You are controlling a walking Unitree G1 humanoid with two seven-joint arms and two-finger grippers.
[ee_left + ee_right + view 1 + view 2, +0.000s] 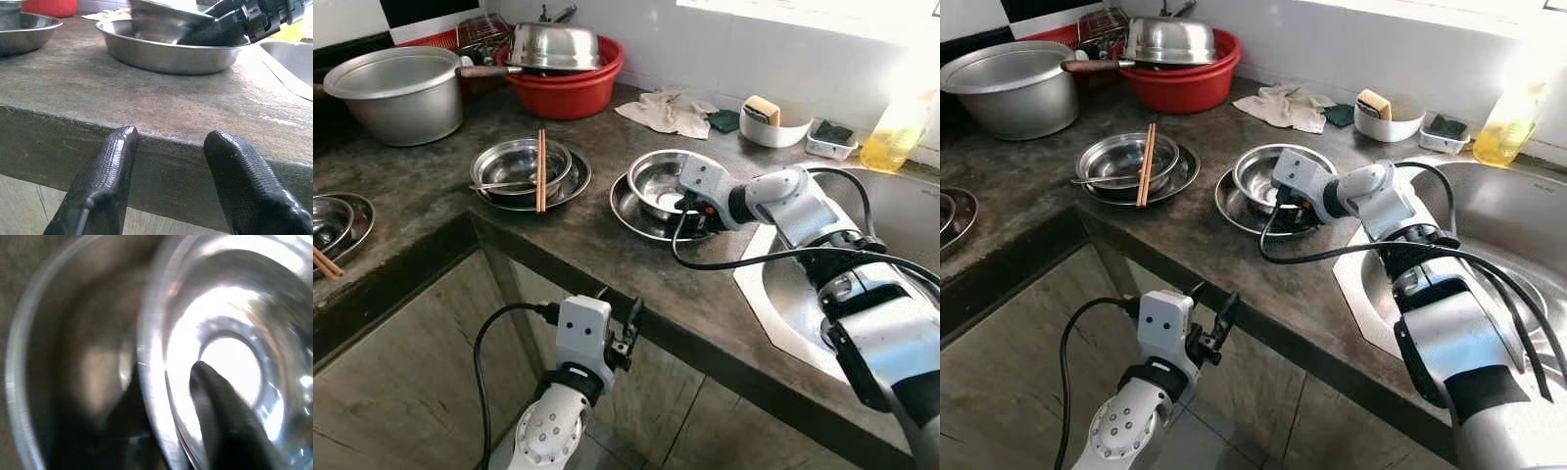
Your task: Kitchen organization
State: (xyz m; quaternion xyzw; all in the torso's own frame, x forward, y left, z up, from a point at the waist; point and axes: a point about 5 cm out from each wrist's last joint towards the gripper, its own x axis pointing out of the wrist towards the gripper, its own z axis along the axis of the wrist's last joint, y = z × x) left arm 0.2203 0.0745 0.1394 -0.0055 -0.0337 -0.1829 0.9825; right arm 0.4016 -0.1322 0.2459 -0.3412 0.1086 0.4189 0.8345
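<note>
Apparently right gripper (689,203) jaws astride steel bowl (658,182) rim, atop plate (631,208)

A dark, mottled stone L-shaped table (558,245) fills the corner, its thick front edge running just above the left claw (631,328). Beyond the right claw (690,208) rises a white tiled wall (754,59), washed by bright daylight from a window ledge (822,15). Beside that claw lies a stainless steel sink (901,215). Grey-green cabinet panels (401,382) close the front below
</note>
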